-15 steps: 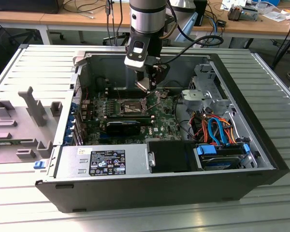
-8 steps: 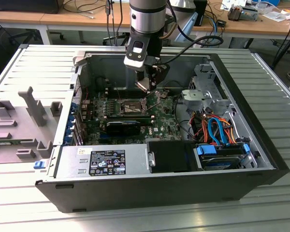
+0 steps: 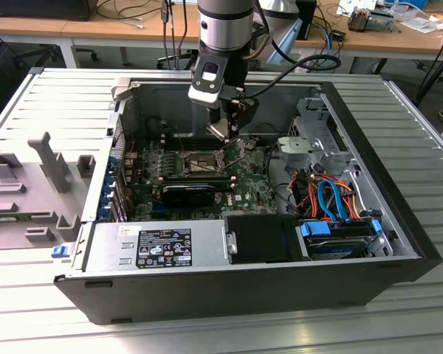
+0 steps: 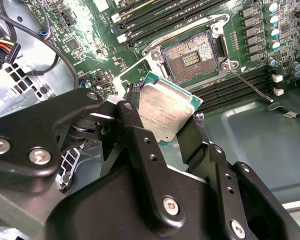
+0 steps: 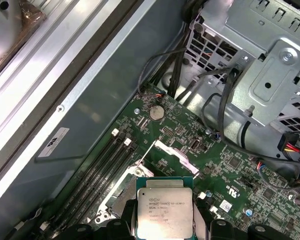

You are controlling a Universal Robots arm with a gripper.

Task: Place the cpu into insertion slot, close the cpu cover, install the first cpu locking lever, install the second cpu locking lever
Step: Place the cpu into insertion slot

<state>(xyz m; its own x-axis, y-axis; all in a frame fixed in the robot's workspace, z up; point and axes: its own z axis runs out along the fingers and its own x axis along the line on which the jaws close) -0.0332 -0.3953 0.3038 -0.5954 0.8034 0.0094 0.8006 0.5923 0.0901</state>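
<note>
**While the insertion slot (image 4: 192, 56) is lying uncovered, the cpu (image 4: 166, 111) is being gripped**

As its edges are being clamped between the fingers of the gripper (image 4: 165, 125), the cpu is being held clear of the green circuit board (image 4: 82, 32). In the exterior view the gripper is being seen at one o'clock from the insertion slot.

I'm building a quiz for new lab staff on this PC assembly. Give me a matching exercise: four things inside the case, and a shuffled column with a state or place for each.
Things
1. cpu
2. insertion slot
3. coin cell
4. blue and orange cables

States or places
A. round and silvery, set on the green board
B. open, with nothing seated in it
C. gripped in the end effector
D. off the board, toward the exterior view's right

Pairs: 1-C, 2-B, 3-A, 4-D
</note>
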